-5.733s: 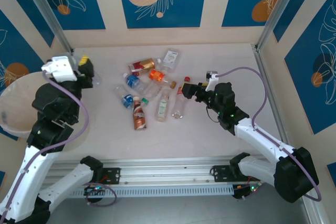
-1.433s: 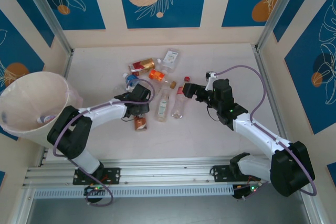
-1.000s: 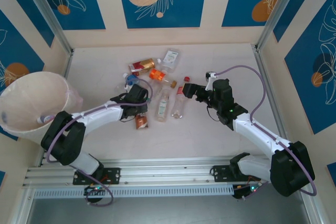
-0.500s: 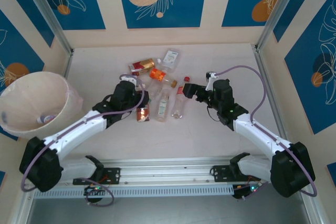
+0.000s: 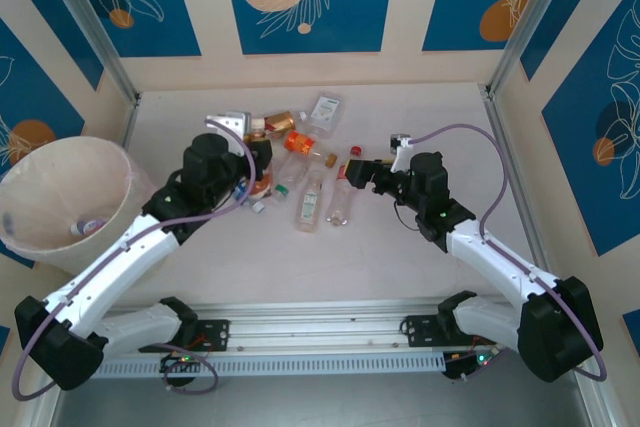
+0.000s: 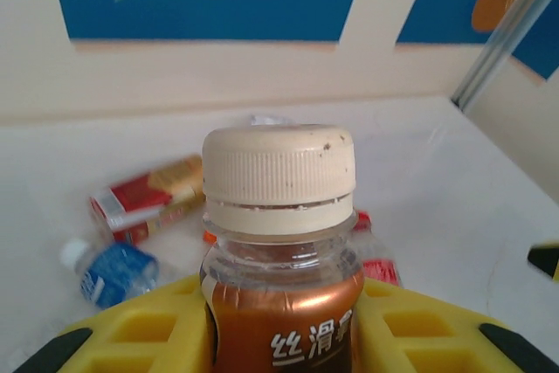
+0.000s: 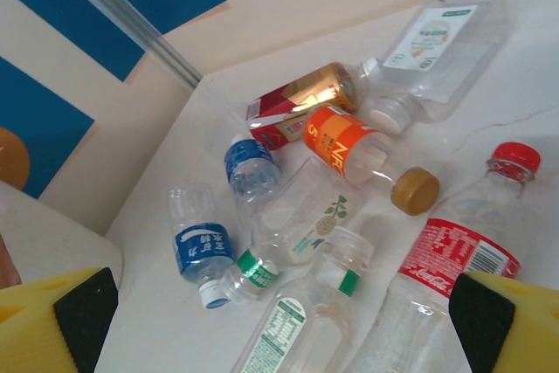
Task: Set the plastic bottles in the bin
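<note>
Brown-label bottle [image 6: 281, 312] w/ cream cap stands upright, clamped at shoulder btwn yellow pads [image 6: 131, 338] of left gripper [image 6: 281, 347]. Hold firm, swing left, clear bin [image 5: 95, 235] rim before release. Right gripper [image 7: 279, 321] spread wide, empty, just beside red-cap bottle [image 7: 458, 255] in pile [image 7: 306, 207].

**Nine bottles, one bin, two arms**

Eight plastic bottles lie in a heap: two blue-labelled bottles [image 7: 249, 163] [image 7: 199, 246], two clear bottles with green trim [image 7: 301, 224] [image 7: 297, 321], one red-capped bottle [image 7: 458, 255], one orange-labelled bottle [image 7: 345, 148], one red-and-gold bottle [image 7: 297, 98] and one white-labelled bottle [image 7: 437, 41]. A brown-labelled bottle [image 6: 279, 303] with a cream cap makes nine. One bin [image 5: 50, 252] stands at the left. Two robot arms: left arm [image 5: 120, 257], right arm [image 5: 490, 252].
</note>
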